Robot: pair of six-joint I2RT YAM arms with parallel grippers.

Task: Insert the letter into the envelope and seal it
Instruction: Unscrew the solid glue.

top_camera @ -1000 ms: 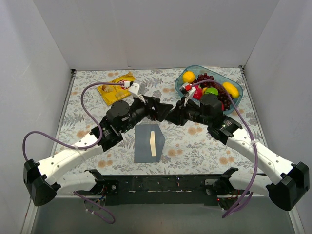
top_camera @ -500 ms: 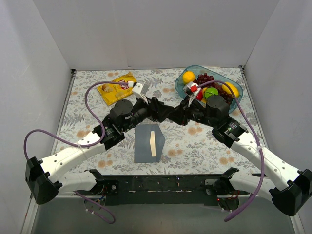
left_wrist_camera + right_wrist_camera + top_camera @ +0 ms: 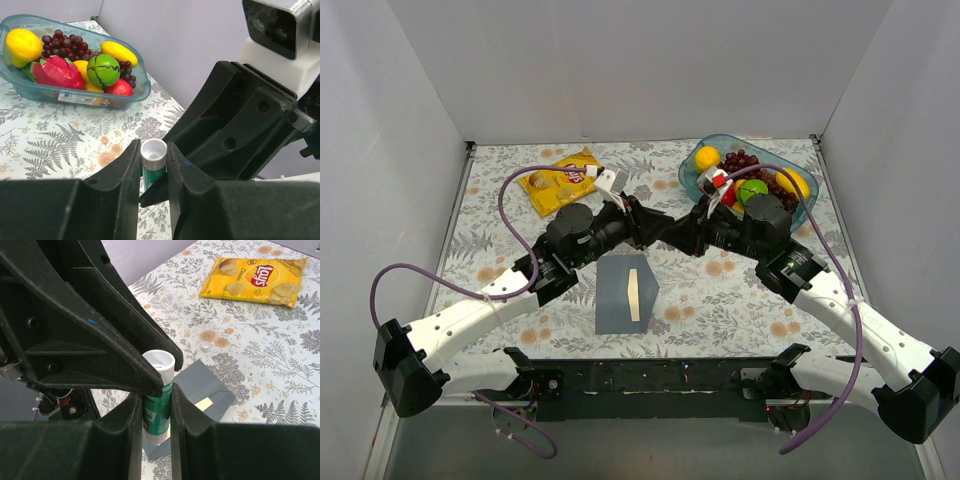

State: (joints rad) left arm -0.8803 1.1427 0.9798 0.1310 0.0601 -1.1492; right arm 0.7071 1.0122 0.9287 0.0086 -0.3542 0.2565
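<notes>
Top external view: toward the near edge of the table (image 3: 740, 300) lies the envelope (image 3: 615, 300), unsealed, with a strip of the letter (image 3: 634, 295) showing at its mouth. Beyond it, above mid-table, both grippers meet on one glue stick (image 3: 157, 417). The right gripper (image 3: 155, 395) clamps the green barrel and the left gripper (image 3: 153, 155) pinches the white end. An off-axis pull or a loose grip could let the tube slip, drop onto the envelope and shift it, or roll toward the fruit bowl (image 3: 20, 85) at the far edge.

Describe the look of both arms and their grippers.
The left arm and right arm match: white links, black joints and bases, a looping purple cable along each. The left gripper and right gripper have chunky matte-black fingers and white wrist cameras.
</notes>
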